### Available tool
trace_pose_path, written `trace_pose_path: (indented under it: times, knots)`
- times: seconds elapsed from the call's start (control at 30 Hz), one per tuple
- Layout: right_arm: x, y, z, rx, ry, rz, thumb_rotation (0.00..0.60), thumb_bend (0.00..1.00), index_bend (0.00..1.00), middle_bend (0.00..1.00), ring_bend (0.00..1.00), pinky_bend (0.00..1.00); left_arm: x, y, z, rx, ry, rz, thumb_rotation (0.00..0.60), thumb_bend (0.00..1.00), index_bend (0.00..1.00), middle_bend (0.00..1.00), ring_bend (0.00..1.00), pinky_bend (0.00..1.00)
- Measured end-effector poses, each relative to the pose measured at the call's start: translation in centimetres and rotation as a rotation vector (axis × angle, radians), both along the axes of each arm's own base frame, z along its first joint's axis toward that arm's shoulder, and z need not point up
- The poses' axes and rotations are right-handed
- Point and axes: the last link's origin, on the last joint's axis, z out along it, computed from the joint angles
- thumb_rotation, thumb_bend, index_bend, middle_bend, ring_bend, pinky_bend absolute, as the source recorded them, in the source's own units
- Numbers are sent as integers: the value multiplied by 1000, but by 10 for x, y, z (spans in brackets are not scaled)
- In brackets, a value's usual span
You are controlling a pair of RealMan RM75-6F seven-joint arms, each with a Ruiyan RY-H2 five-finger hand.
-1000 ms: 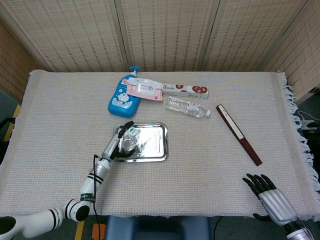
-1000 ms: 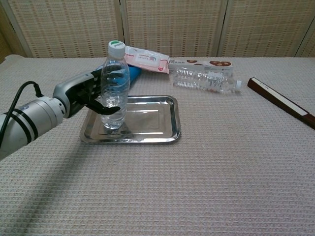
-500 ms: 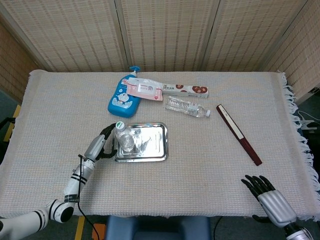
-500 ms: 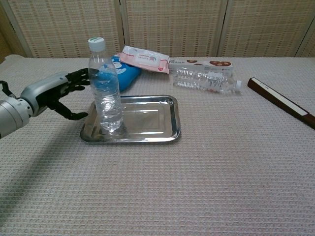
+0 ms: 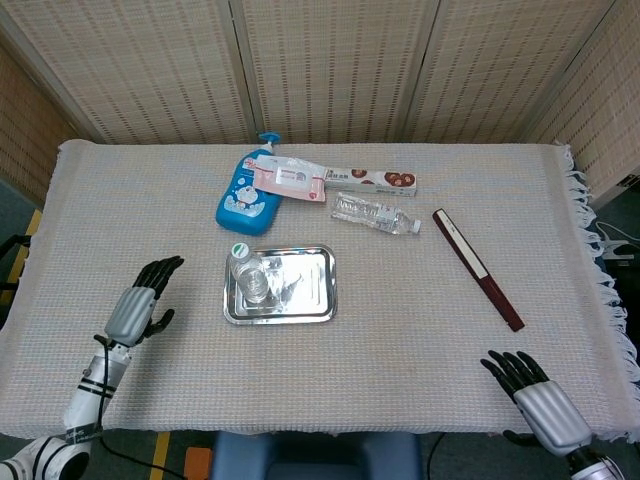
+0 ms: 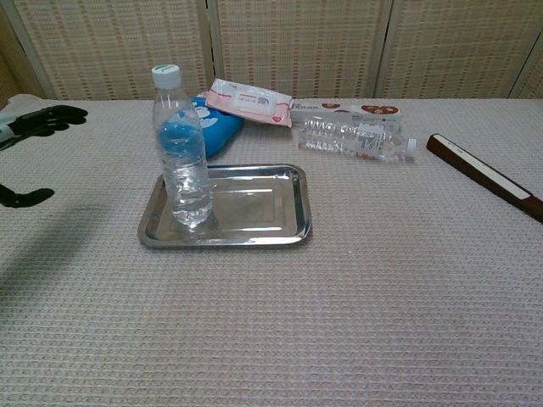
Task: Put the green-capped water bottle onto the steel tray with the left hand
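The green-capped water bottle (image 5: 247, 273) (image 6: 184, 158) stands upright on the left end of the steel tray (image 5: 300, 290) (image 6: 259, 208). My left hand (image 5: 140, 300) hovers over the cloth well to the left of the tray, fingers spread and holding nothing; in the chest view only its dark fingertips (image 6: 51, 116) show at the left edge. My right hand (image 5: 535, 395) hovers near the front right corner of the table, fingers apart and empty; the chest view does not show it.
Behind the tray lie a blue pump bottle (image 5: 245, 190), a pink wipes pack (image 5: 290, 180) (image 6: 252, 100), a long cookie box (image 5: 375, 180), and a clear bottle on its side (image 5: 377, 214) (image 6: 356, 138). A dark red flat box (image 5: 477, 268) (image 6: 484, 176) lies at the right.
My left hand let go of the bottle, which now stands on the tray, and drew back to the left and toward me. The right hand has barely moved.
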Motion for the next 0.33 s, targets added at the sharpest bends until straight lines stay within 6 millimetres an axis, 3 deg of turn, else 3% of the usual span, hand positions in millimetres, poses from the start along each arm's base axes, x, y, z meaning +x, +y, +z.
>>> trace_pose_path:
  times: [0.13, 0.33]
  knots:
    - [2, -2, 5, -57, -14, 17, 600, 15, 0, 0, 0, 0, -31, -46, 24, 128, 189, -10, 600, 351, 0, 0, 0, 0]
    - [2, -3, 17, -152, -25, 25, 600, 15, 0, 0, 0, 0, -53, -100, 49, 173, 231, -29, 600, 353, 0, 0, 0, 0]
